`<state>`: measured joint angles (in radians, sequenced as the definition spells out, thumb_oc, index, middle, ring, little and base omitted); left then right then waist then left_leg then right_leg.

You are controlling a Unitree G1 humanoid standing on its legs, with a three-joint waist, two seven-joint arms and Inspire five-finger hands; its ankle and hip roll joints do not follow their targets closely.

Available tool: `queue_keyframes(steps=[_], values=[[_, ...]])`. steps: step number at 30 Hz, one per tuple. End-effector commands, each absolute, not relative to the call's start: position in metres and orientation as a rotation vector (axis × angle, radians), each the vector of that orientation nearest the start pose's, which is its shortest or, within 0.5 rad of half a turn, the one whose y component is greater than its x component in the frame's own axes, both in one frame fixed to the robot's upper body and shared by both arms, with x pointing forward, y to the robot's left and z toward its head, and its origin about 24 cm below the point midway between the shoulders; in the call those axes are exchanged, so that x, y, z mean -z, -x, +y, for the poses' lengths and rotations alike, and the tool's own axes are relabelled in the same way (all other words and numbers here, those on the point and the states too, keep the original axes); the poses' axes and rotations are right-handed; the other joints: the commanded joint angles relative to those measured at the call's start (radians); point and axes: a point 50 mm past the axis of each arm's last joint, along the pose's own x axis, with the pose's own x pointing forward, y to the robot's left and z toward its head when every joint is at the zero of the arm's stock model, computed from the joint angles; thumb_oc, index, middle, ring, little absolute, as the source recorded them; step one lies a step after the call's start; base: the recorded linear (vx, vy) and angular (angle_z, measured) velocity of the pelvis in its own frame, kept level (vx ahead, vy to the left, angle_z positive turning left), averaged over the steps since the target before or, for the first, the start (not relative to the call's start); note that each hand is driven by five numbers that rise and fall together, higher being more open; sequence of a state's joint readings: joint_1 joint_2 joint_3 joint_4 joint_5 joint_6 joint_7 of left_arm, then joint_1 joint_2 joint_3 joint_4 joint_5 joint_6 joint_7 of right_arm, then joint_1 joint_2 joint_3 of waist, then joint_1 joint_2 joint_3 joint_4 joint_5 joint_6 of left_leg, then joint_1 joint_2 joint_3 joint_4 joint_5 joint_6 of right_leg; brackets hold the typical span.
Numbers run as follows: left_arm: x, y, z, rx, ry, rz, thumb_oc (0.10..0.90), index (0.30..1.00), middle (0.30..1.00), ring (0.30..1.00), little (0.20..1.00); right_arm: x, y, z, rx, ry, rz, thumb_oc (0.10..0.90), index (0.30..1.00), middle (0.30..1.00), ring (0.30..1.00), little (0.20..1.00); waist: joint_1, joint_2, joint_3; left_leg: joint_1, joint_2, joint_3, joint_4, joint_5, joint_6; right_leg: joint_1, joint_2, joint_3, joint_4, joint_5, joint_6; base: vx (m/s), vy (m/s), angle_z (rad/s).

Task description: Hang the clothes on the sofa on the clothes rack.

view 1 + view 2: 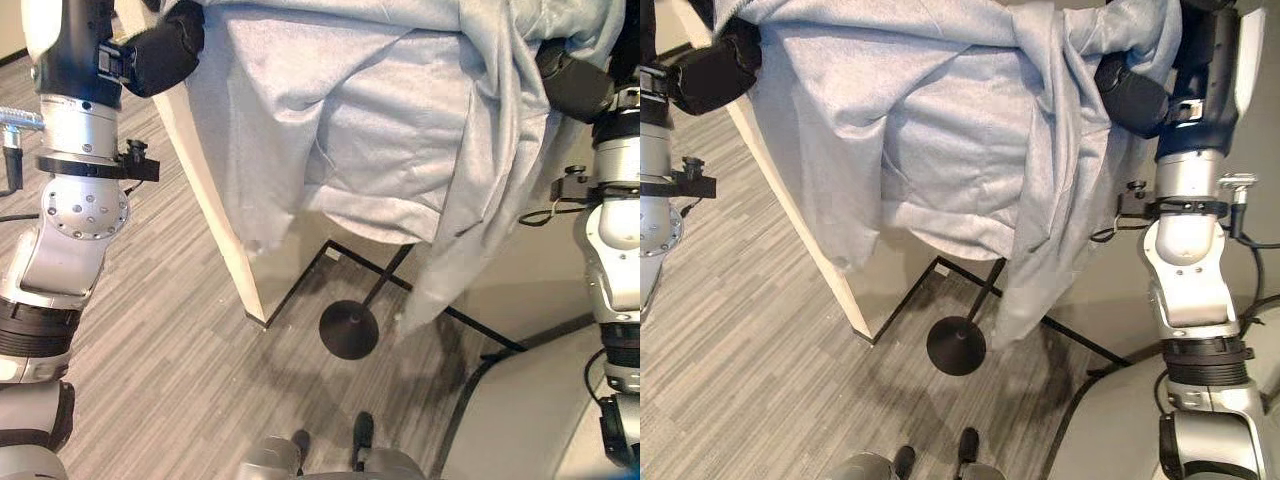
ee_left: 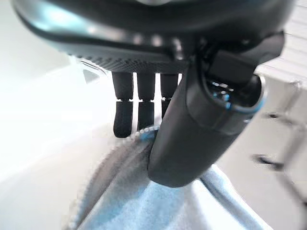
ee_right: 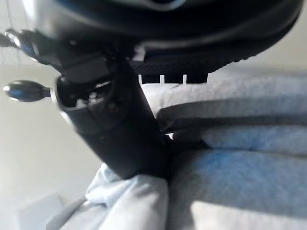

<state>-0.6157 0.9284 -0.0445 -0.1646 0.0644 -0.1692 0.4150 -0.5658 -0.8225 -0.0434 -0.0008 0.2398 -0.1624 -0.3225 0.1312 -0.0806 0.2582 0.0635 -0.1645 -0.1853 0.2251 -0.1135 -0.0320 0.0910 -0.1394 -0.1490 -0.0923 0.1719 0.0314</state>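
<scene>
Both the left hand (image 2: 182, 139) and right hand (image 3: 120, 139) pinch the pale grey fabric garment (image 1: 370, 150), spreading it high above the black round-based rack stand (image 1: 348, 328) for hanging.

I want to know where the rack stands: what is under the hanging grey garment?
Below the grey garment a round black base and thin pole stand on the striped floor. The pole's upper part is covered by the cloth.
</scene>
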Motion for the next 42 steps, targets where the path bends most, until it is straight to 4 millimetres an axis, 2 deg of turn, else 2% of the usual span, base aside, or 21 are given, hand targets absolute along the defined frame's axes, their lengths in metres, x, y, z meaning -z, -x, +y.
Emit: queue_keyframes(steps=[1, 8, 16, 22, 28, 36, 38, 42], values=[[-0.354, -0.257, 0.254, -0.554, -0.695, -1.142, 0.4, 0.3, 0.3, 0.3, 0.3, -0.335, -0.262, -0.307, 0.604, 0.397, -1.007, 0.4, 0.3, 0.3, 0.3, 0.3, -0.02, 0.004, -0.22, 0.061, 0.149, 0.01, -0.312, 0.036, 0.014, -0.003, -0.024, 0.002, 0.005, -0.115, 0.126, 0.05, -0.054, 0.31], [-0.355, -0.255, 0.253, -0.53, -0.653, -1.16, 0.4, 0.3, 0.3, 0.3, 0.3, -0.339, -0.249, -0.319, 0.654, 0.349, -1.05, 0.4, 0.3, 0.3, 0.3, 0.3, -0.04, 0.009, -0.23, 0.058, 0.167, 0.007, -0.312, 0.029, -0.003, 0.012, -0.016, -0.027, 0.005, -0.141, 0.114, 0.04, -0.049, 0.19], [-0.357, -0.245, 0.25, -0.499, -0.662, -1.197, 0.4, 0.3, 0.3, 0.3, 0.3, -0.333, -0.24, -0.327, 0.666, 0.369, -1.044, 0.4, 0.3, 0.3, 0.3, 0.3, -0.063, 0.022, -0.24, 0.08, 0.187, 0.032, -0.312, 0.012, -0.012, 0.029, -0.01, -0.02, 0.005, -0.161, 0.107, 0.04, -0.022, -0.05], [-0.355, -0.242, 0.245, -0.45, -0.644, -1.204, 0.4, 0.3, 0.3, 0.3, 0.3, -0.329, -0.233, -0.327, 0.662, 0.386, -1.05, 0.4, 0.3, 0.3, 0.3, 0.3, -0.076, 0.03, -0.242, 0.09, 0.196, 0.046, -0.312, 0.006, -0.015, 0.033, -0.006, -0.012, 0.005, -0.166, 0.104, 0.01, -0.017, -0.12], [-0.353, -0.243, 0.234, -0.379, -0.639, -1.214, 0.4, 0.3, 0.3, 0.3, 0.3, -0.326, -0.236, -0.325, 0.642, 0.415, -1.024, 0.4, 0.3, 0.3, 0.3, 0.3, -0.088, 0.039, -0.24, 0.104, 0.21, 0.067, -0.312, -0.001, -0.019, 0.034, -0.001, 0.001, 0.005, -0.171, 0.102, -0.01, -0.038, -0.11], [-0.343, -0.257, 0.24, -0.362, -0.585, -1.124, 0.4, 0.3, 0.3, 0.3, 0.3, -0.319, -0.247, -0.322, 0.617, 0.448, -0.957, 0.4, 0.3, 0.3, 0.3, 0.3, -0.101, 0.051, -0.238, 0.119, 0.228, 0.081, -0.312, -0.004, -0.029, 0.046, 0.013, 0.011, 0.005, -0.185, 0.094, 0.0, -0.026, -0.06], [-0.344, -0.271, 0.25, -0.386, -0.615, -1.053, 0.4, 0.3, 0.3, 0.3, 0.3, -0.319, -0.259, -0.324, 0.62, 0.499, -0.898, 0.4, 0.3, 0.3, 0.3, 0.3, -0.107, 0.056, -0.235, 0.122, 0.234, 0.089, -0.312, -0.002, -0.034, 0.046, 0.018, 0.013, 0.005, -0.186, 0.095, 0.0, -0.034, -0.08], [-0.334, -0.293, 0.257, -0.377, -0.552, -0.94, 0.4, 0.3, 0.3, 0.3, 0.3, -0.316, -0.274, -0.32, 0.604, 0.513, -0.842, 0.4, 0.3, 0.3, 0.3, 0.3, -0.122, 0.061, -0.229, 0.127, 0.238, 0.105, -0.312, 0.0, -0.041, 0.048, 0.021, 0.016, 0.005, -0.186, 0.095, 0.0, -0.003, -0.08]])
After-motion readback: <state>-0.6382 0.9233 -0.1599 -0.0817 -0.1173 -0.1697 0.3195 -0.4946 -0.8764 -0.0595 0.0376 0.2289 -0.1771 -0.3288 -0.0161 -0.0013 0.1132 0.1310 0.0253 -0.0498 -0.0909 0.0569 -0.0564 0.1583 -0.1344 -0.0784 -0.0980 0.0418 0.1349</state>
